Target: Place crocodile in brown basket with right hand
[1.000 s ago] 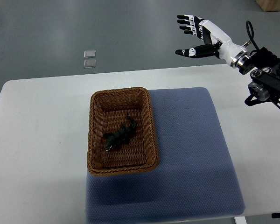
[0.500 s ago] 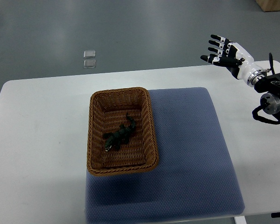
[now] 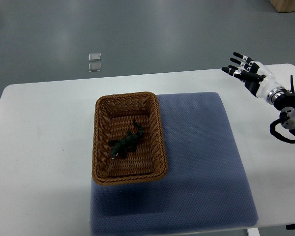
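My right hand (image 3: 249, 76) is fingers-spread, holding nothing, over the table's (image 3: 44, 147) far right corner, well apart from the crocodile (image 3: 126, 142) lying inside the brown basket (image 3: 99, 142) mid-table.

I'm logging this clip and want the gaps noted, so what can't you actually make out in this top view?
- Left hand: out of frame.
- Right hand: fingers spread; its arm is cut off by the right edge.
- Crocodile in the brown basket: too small and dark for detail.
- Two clear squares on the floor: too small to identify.
- Blue mat: its front runs to the bottom edge.
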`<action>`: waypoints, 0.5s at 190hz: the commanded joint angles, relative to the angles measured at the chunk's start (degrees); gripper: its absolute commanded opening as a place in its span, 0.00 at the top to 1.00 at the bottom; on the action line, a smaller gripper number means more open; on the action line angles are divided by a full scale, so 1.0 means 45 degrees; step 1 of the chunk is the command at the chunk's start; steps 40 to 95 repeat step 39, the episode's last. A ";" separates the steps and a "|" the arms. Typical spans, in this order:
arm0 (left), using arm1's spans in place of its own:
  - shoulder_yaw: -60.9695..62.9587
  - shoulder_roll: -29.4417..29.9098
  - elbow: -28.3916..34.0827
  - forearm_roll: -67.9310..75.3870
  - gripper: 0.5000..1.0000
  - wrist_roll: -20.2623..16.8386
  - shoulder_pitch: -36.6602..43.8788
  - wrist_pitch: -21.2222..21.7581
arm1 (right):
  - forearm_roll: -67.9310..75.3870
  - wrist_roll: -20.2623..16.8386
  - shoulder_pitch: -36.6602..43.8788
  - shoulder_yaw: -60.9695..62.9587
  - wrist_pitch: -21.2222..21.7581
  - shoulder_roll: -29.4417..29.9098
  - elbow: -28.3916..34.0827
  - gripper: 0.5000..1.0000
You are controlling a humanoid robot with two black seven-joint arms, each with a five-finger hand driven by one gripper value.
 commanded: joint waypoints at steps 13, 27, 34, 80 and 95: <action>0.0000 0.0000 0.0009 0.0000 0.00 -0.0002 0.0000 0.0001 | 0.0002 0.0000 -0.0100 0.0002 0.0013 0.0010 -0.0012 0.15; 0.0000 0.0000 -0.0010 0.0000 0.00 -0.0002 0.0000 0.0001 | 0.0002 0.0000 -0.0100 0.0002 0.0071 0.0010 -0.0012 0.15; 0.0000 0.0000 -0.0010 0.0000 0.00 -0.0002 0.0000 0.0001 | 0.0002 0.0000 -0.0119 0.0002 0.0071 0.0030 -0.0012 0.15; 0.0000 0.0000 -0.0010 0.0000 0.00 -0.0002 0.0000 0.0001 | 0.0002 0.0000 -0.0119 0.0002 0.0052 0.0049 -0.0012 0.15; 0.0000 0.0000 -0.0010 0.0000 0.00 -0.0002 0.0000 0.0001 | 0.0002 0.0000 -0.0119 0.0002 0.0052 0.0049 -0.0012 0.15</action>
